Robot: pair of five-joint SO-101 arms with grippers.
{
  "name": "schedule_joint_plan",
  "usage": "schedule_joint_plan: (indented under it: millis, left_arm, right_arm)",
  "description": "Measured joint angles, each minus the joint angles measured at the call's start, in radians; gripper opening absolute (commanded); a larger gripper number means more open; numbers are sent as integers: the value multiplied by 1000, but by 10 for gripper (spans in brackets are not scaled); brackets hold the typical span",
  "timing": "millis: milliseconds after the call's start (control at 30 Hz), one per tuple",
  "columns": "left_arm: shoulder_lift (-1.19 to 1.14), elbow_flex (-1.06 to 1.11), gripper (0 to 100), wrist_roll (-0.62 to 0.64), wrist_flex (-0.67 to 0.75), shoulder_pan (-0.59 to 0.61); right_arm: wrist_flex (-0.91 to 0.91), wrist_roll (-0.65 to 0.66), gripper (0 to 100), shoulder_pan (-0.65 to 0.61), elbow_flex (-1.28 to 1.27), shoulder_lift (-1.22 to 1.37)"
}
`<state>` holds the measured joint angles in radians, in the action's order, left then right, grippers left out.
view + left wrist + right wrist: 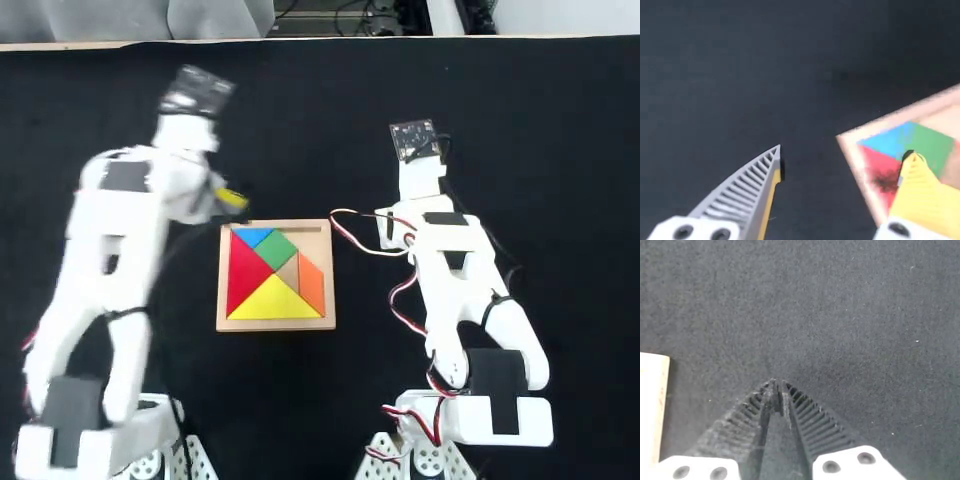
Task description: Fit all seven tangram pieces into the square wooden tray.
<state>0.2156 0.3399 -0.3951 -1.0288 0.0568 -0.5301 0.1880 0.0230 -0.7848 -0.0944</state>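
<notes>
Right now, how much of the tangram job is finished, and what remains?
Mostly done: blue, green, red, yellow and orange pieces lie in the wooden tray. Nothing is in hand: left gripper open at the tray's corner, right gripper shut over the table. One tray corner looks wood-coloured; whether a piece is missing there, I cannot tell.

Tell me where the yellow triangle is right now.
In the high view the yellow triangle lies inside the wooden tray, along its lower edge in that view, between the red triangle and the orange piece.

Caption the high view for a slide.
Left arm and right arm flank the square wooden tray holding coloured tangram pieces.
</notes>
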Motion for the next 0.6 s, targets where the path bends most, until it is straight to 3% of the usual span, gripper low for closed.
schedule_joint_plan:
  millis: [167, 333, 500, 600]
  left_arm:
    - [32, 64, 360, -157, 5, 276]
    - [-20, 89, 360, -384, 118, 520]
    - [-153, 89, 360, -404, 333, 598]
    - [-259, 89, 360, -345, 476, 598]
  right_arm:
    - [0, 0, 11, 0, 0, 0]
    - [0, 0, 11, 0, 0, 0]
    - [0, 0, 11, -17, 0, 0]
    - [0, 0, 11, -18, 0, 0]
